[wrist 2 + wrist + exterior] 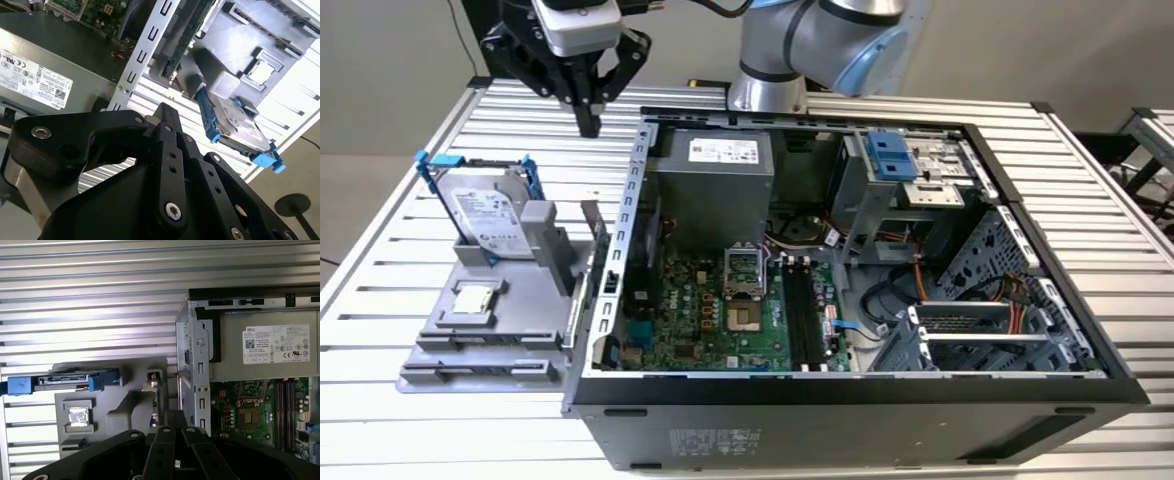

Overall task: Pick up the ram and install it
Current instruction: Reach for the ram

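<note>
Right now my gripper (pixel 591 122) hangs with fingers drawn together on nothing, apart from the ram (pixel 594 235), which stands on edge in the grey holder (pixel 467 350) just beside the case (pixel 854 395); I judge it light, stiff and fragile, best pinched across its upper edge.

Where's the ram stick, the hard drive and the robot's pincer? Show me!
ram (pixel 190 32): second wrist view, on the middle of its green board.
hard drive (pixel 491 215): exterior view, on its labelled silver face.
pincer (pixel 590 122): exterior view, between its fingertips.
</note>
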Controlling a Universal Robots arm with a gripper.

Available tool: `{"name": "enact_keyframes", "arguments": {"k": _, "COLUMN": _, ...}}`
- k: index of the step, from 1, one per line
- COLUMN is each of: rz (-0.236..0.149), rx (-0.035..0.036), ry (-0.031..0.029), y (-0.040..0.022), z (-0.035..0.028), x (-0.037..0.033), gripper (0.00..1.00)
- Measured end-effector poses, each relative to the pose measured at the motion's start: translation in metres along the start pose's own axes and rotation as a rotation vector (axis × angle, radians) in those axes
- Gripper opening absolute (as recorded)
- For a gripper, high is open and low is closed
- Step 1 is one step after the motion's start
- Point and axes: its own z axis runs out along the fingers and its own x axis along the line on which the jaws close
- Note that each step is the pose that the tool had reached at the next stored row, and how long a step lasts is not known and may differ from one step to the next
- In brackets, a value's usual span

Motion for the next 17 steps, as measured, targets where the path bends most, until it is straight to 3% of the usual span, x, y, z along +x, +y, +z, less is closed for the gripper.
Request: {"name": "enact_keyframes", "arguments": {"k": 17, "rz": 0.000, "rx": 0.0000, "ry": 0.0000, "y": -0.0027, "z": -0.0008, "x": 0.0381, "gripper": 0.00}}
